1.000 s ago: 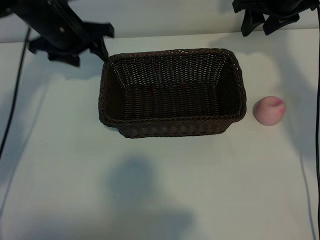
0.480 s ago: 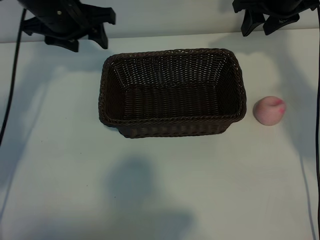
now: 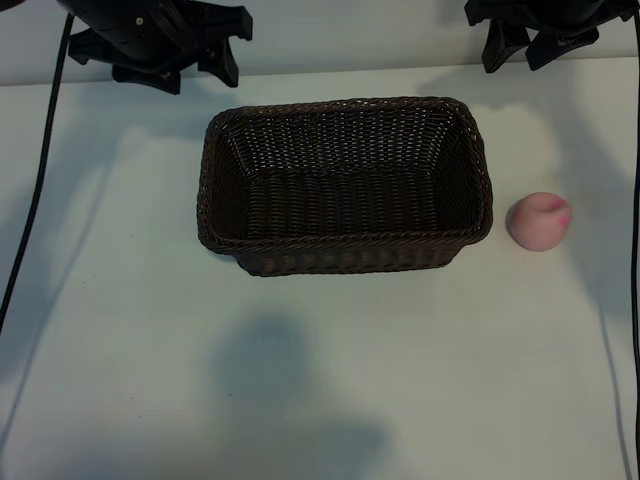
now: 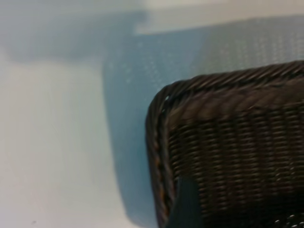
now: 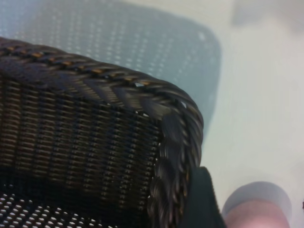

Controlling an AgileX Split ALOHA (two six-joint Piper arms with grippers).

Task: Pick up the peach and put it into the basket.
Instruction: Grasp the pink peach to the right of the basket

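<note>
The peach, pale pink with a red blush, lies on the white table just right of the basket, apart from it. The dark-brown wicker basket stands mid-table with nothing inside. My left gripper hovers open and empty behind the basket's back-left corner. My right gripper hangs open and empty above the back-right corner, well behind the peach. The left wrist view shows a basket corner and one fingertip. In the right wrist view, a fingertip sits between the basket rim and the peach.
The white table stretches in front of the basket, with soft shadows on it. Black cables hang down at the left and along the right edge.
My left gripper has moved right and back, from beside the basket's left corner to behind it. The right gripper, peach and basket have not moved.
</note>
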